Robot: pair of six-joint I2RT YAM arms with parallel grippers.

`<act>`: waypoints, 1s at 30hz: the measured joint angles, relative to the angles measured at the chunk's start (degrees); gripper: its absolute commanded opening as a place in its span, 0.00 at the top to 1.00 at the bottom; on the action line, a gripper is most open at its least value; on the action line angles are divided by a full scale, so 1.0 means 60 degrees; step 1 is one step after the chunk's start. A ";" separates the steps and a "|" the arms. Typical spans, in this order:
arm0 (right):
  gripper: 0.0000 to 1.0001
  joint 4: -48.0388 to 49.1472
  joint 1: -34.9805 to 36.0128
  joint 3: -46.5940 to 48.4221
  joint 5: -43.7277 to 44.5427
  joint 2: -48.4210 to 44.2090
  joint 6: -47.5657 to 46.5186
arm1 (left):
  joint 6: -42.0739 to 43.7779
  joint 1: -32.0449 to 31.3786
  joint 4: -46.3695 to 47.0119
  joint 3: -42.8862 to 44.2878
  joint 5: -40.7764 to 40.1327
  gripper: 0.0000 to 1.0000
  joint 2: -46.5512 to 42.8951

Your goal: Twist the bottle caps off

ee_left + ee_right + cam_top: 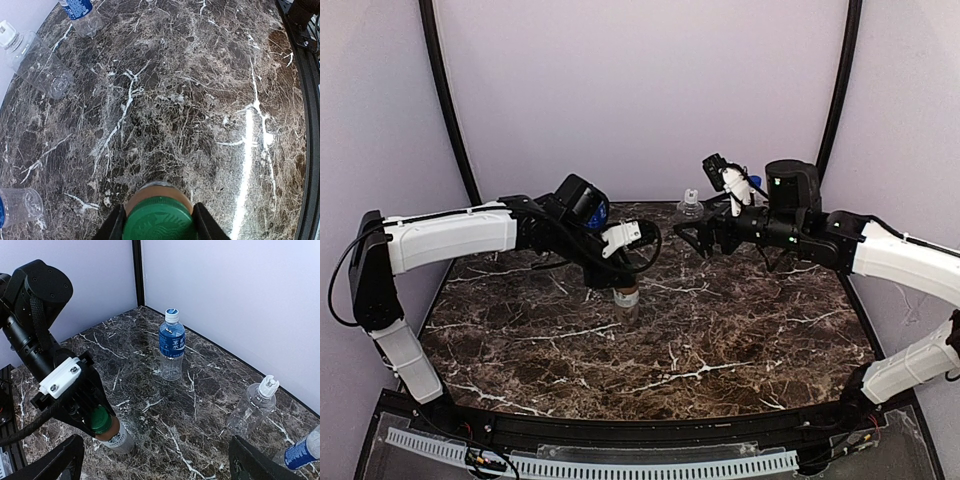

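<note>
The brown coffee-drink bottle (627, 303) with a white label and a green cap (157, 220) stands upright mid-table. My left gripper (623, 283) is opening around that cap from above, with a finger (114, 229) on each side. It also shows in the right wrist view (80, 405), over the bottle (112, 436). My right gripper (695, 238) hovers open and empty at the back, its fingers (62, 460) spread wide. The plain clear bottle (252, 407) stands just beyond it. A blue-labelled bottle (171, 345) stands near the back wall. A second blue-labelled one (305, 450) is at the back right.
In the left wrist view the plain clear bottle (37, 62), one blue-labelled bottle (80, 12) and the other (17, 205) line the left side. The dark marble table (720, 340) is ringed by a black frame and pale walls.
</note>
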 measured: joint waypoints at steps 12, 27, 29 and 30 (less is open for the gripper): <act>0.01 -0.0710 0.0007 0.0466 0.0321 0.0007 0.0299 | -0.0535 0.0000 -0.0404 0.0375 0.0153 0.02 0.0160; 0.01 0.2798 -0.0284 -0.0612 -0.2736 -0.0612 0.2197 | -0.1359 0.1585 -0.2175 0.0841 0.0306 0.01 -0.2116; 0.01 0.3963 -0.0372 -0.0958 -0.3330 -0.0605 0.2590 | -0.1519 0.2135 -0.2291 0.0441 0.0259 0.01 -0.3038; 0.01 0.4339 -0.0390 -0.0987 -0.3585 -0.0484 0.2754 | -0.1588 0.2342 -0.2379 0.0259 0.0251 0.01 -0.3501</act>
